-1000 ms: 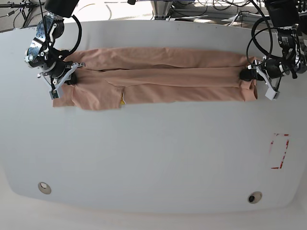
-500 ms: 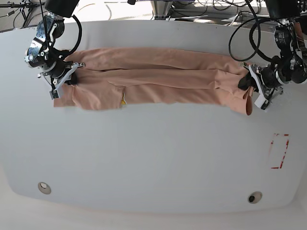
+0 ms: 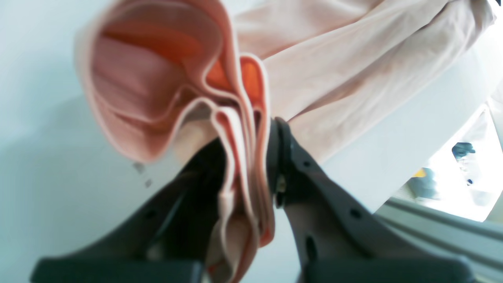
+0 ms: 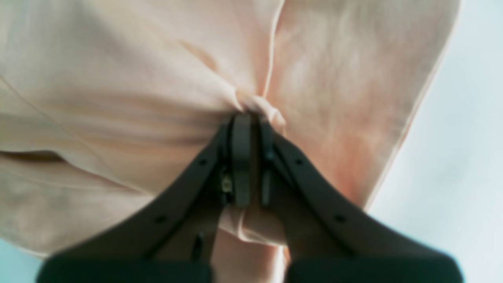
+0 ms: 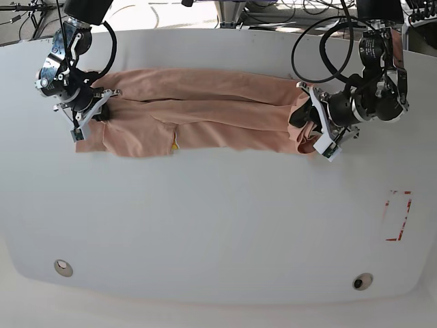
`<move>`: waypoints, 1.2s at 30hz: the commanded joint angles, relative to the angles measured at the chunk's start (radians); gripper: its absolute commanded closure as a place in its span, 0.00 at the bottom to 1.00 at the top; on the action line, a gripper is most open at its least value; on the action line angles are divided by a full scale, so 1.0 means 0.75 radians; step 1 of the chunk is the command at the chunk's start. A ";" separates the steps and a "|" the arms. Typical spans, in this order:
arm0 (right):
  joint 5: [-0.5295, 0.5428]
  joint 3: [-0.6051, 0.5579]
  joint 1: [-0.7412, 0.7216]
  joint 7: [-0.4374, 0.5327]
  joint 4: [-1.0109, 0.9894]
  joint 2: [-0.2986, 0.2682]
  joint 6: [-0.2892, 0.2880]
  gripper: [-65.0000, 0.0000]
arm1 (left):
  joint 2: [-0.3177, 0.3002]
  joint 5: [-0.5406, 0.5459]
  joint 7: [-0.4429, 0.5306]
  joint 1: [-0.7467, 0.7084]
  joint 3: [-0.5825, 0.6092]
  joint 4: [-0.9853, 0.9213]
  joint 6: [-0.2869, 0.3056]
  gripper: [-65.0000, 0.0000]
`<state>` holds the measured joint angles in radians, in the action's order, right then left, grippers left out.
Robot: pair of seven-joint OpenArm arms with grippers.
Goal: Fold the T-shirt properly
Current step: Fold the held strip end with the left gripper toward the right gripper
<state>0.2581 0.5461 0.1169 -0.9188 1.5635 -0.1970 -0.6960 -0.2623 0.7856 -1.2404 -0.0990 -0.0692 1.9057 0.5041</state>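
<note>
So you have one broad white table point(image 5: 218, 225), and on its far half one salmon-pink short-sleeved cotton T-shirt point(image 5: 205, 113), folded into a long narrow band that runs across the table. A small yellow mark point(image 5: 175, 144) shows at the band's near edge. Near the table's right edge sits one red-outlined rectangle point(image 5: 398, 215), well apart from the T-shirt, and you can count two round metal discs point(image 5: 63, 267) along the near edge.

Two arms are at work. Your left gripper point(image 5: 307, 126), on the right side of the base view, reaches in over the table with its wrist tilted toward the T-shirt; its jaws are clamped on several bunched layers of the hem end, which is raised off the table point(image 3: 243, 157). Your right gripper point(image 5: 95, 113), at the opposite end of the T-shirt, angles down and is pinched tight on a small pucker of cloth point(image 4: 251, 118), a little above the table.
</note>
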 commanded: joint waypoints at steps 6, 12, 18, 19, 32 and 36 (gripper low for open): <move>0.009 0.003 -0.016 0.017 0.026 -0.021 0.000 0.96 | 0.152 -0.030 0.035 0.051 0.099 0.019 0.000 0.97; 0.009 0.003 -0.016 0.017 0.026 -0.021 0.000 0.96 | 0.253 -0.204 0.035 0.082 0.241 -0.005 0.006 0.97; 0.009 0.003 -0.016 0.017 0.026 -0.021 0.000 0.96 | 0.340 -0.275 0.035 0.106 0.263 -0.060 0.008 0.97; 0.009 0.003 -0.016 0.017 0.026 -0.021 0.000 0.96 | 0.353 -0.273 0.035 0.108 0.263 -0.075 0.008 0.97; 0.009 0.003 -0.032 0.017 0.026 -0.021 0.000 0.96 | 0.385 -0.269 0.030 0.133 0.325 -0.136 0.002 0.73; 0.009 0.003 -0.034 0.017 0.026 -0.023 0.000 0.96 | 0.385 -0.257 0.028 0.133 0.380 -0.128 0.002 0.54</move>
<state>0.2577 0.5453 0.1032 -0.9203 1.5635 -0.1970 -0.6960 0.0193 0.5587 -1.2373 -0.0139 0.2001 1.7885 0.5053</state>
